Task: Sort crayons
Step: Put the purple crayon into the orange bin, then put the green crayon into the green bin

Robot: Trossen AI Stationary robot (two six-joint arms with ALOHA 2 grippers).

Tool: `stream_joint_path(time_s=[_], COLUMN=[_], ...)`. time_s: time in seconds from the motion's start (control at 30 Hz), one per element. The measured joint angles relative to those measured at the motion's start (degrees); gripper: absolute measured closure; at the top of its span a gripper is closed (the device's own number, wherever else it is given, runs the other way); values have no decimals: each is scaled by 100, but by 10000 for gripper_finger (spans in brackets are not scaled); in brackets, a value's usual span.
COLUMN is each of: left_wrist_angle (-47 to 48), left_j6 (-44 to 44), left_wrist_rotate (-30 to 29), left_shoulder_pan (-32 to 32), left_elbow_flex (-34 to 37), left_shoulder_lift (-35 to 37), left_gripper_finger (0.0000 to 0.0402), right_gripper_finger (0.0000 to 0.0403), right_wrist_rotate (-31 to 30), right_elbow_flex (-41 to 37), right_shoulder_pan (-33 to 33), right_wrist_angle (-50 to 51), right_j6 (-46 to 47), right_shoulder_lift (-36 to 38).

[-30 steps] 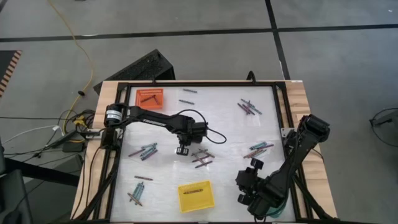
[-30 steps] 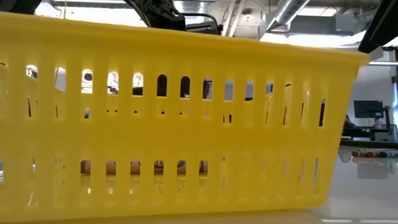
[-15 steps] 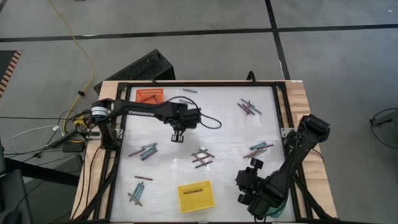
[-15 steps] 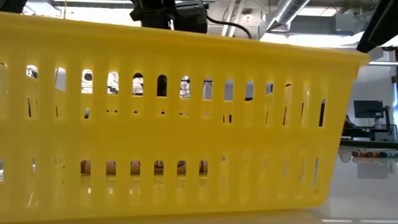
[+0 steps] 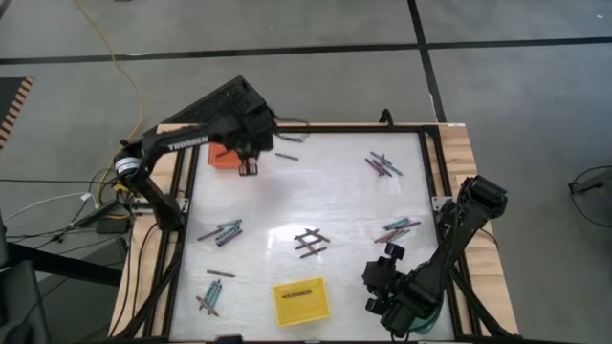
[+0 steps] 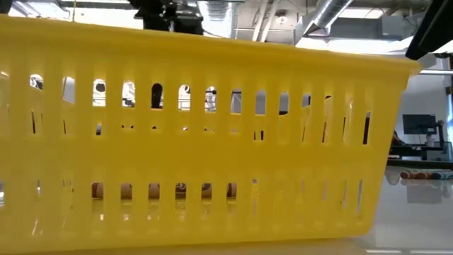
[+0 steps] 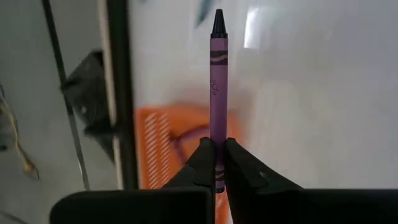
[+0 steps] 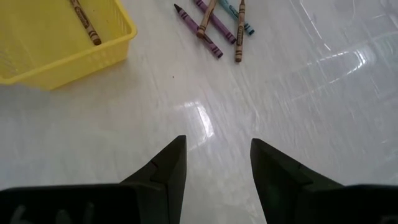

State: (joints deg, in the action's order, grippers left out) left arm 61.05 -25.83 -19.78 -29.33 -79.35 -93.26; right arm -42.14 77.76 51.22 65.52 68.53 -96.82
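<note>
So the left arm has swung from the middle of the table over to the far left corner in the last second, and its gripper (image 5: 249,164) now hangs right at the orange tray (image 5: 222,159). From its wrist cam you can see the fingers (image 7: 202,163) clamped on a purple crayon (image 7: 218,93), pinched near one end with the tip sticking out ahead, and the orange tray sits blurry underneath it. Looks like it's lined up over the tray's inner edge, though with the arm covering most of the tray from above I can't say exactly how centred it is.

So that's a pick already done and the carry basically finished; I'd guess the drop is next.

Plenty left to sort: little piles of crayons (image 5: 309,242) in the middle, more along the right side and near-left corner. The yellow tray (image 5: 301,301) has one brown crayon (image 8: 85,23) in it.

Right gripper (image 8: 213,163) waits low at the near right corner, fingers spread, holding nothing.
</note>
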Motion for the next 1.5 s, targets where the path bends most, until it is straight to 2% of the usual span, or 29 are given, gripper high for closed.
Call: stream_joint_path(time_s=[0.27, 0.5, 0.73, 0.97, 1.1, 1.33, 1.5], left_wrist_angle=[-74, -120, -571, -808, -802, -769, -727], left_j6=[-647, -833, -986, -1081, -1066, -748, -522], left_wrist_rotate=[173, 263, 413, 592, 703, 688, 642], left_shoulder_pan=[-1353, -2221, -2432, -2423, -2423, -2412, -2355], left_elbow_flex=[63, 631, 1199, 1314, 1314, 1314, 1314], left_shoulder_lift=[53, 48, 46, 44, 42, 42, 105], left_gripper_finger=[401, 401, 401, 400, 370, 278, 249], right_gripper_finger=[233, 233, 233, 233, 233, 233, 233], right_wrist_rotate=[1, 1, 3, 6, 10, 10, 10], right_elbow_flex=[2, 2, 2, 2, 2, 2, 2], right_shoulder_pan=[0, -20, -181, -271, -329, -341, -368], right_wrist_angle=[-122, -152, -151, -177, -179, -174, -120], right_j6=[39, 44, 39, 42, 42, 43, 42], right_shoulder_lift=[0, 0, 0, 0, 0, 2, 2])
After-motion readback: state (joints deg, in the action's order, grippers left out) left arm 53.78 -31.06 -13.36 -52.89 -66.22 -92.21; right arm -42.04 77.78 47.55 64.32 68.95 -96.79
